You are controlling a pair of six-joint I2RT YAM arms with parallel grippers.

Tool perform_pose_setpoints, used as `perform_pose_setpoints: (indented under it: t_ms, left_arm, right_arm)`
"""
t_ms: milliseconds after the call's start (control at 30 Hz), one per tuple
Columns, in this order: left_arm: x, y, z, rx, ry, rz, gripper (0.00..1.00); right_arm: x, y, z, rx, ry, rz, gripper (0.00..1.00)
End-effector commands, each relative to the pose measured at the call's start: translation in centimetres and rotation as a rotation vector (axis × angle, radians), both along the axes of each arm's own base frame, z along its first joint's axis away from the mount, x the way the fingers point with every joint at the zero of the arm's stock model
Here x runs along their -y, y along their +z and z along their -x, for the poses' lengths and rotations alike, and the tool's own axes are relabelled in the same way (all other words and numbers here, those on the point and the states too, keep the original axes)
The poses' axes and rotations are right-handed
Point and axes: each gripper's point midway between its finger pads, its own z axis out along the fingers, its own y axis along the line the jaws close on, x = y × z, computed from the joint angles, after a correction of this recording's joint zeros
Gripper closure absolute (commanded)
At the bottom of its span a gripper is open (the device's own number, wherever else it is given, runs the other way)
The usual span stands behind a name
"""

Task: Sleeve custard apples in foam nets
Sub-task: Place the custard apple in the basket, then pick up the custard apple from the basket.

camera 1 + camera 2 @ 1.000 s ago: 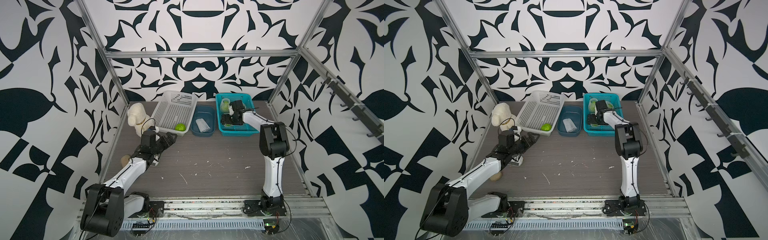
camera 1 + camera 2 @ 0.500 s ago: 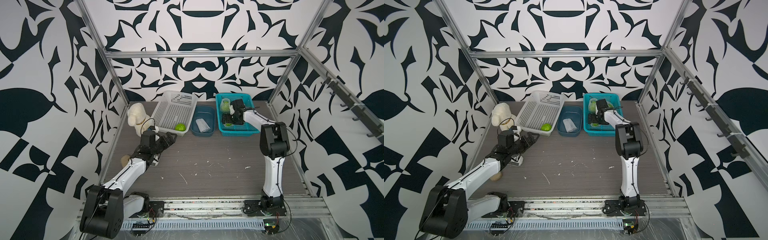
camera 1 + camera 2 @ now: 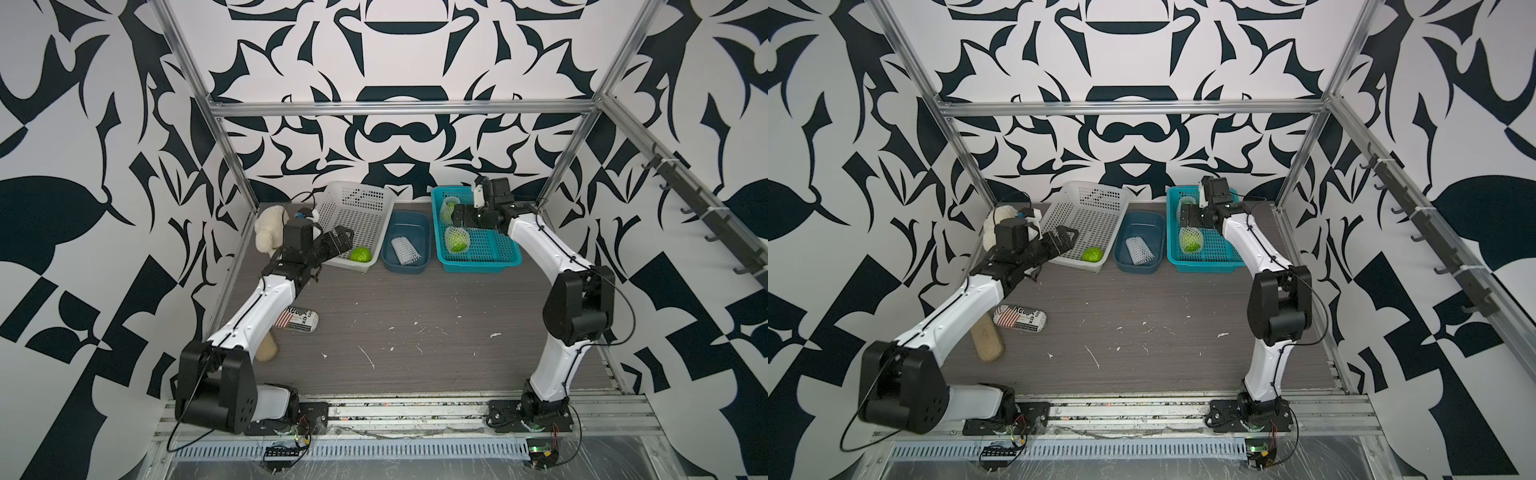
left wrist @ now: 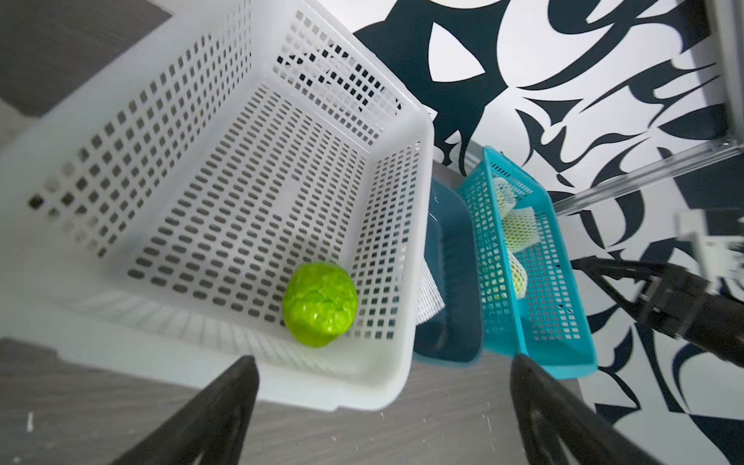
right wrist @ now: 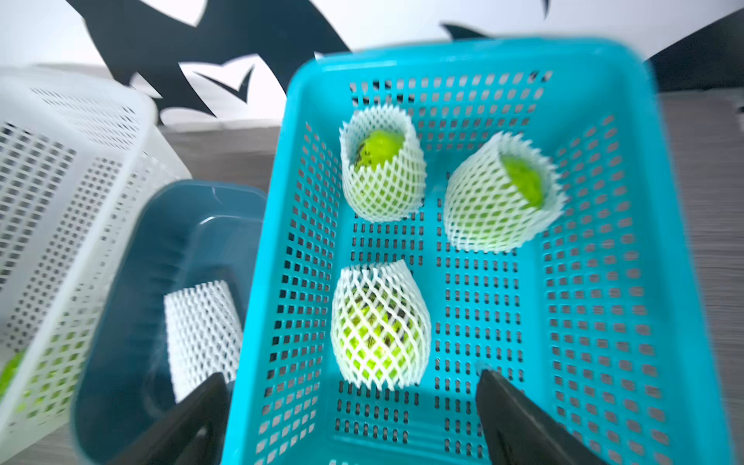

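We record white scraps across the front of the table (image 3: 415,316), with a printed pouch (image 3: 1019,319) and a wooden block (image 3: 986,343) lying by the left arm. Beyond them the left gripper (image 4: 384,359) hovers at the near rim of the white basket (image 4: 120,133), jaws wide and empty. The one bare custard apple (image 4: 320,304) sits in that basket's near corner, on the side facing the dark blue tub (image 3: 405,268). One empty foam net (image 3: 404,250) lies in the tub. Farther on, three sleeved custard apples (image 5: 380,326) rest in the teal basket (image 5: 604,282). The right gripper (image 5: 350,378) hangs above them, jaws wide, holding nothing. We judge three of four fruits done and the last fetch in hand. Next, the left gripper must reach over the rim and close on the bare fruit, while the right goes for the net.
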Motion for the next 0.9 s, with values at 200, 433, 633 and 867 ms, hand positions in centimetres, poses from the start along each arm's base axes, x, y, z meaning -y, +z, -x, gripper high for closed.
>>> perform_pose_setpoints:
  t_ms: [200, 433, 633, 867]
  left_arm:
    - [-0.2, -5.5, -3.9, -0.237, -0.058, -0.211, 0.00]
    - [1.8, -8.9, -4.6, -0.419, -0.174, -0.237, 0.04]
    - [3.5, -11.4, -4.0, -0.513, -0.239, -0.283, 0.06]
    - [4.2, -14.3, -3.2, -0.602, -0.263, -0.325, 0.08]
  right_arm:
    - [4.3, 4.8, 1.6, 0.168, -0.148, 0.125, 0.00]
    - [4.7, 3.3, 2.8, 0.167, -0.136, 0.153, 0.00]
    - [4.8, 1.2, 3.2, 0.129, -0.133, 0.160, 0.00]
    - [5.1, 0.6, 3.3, 0.116, -0.142, 0.180, 0.00]
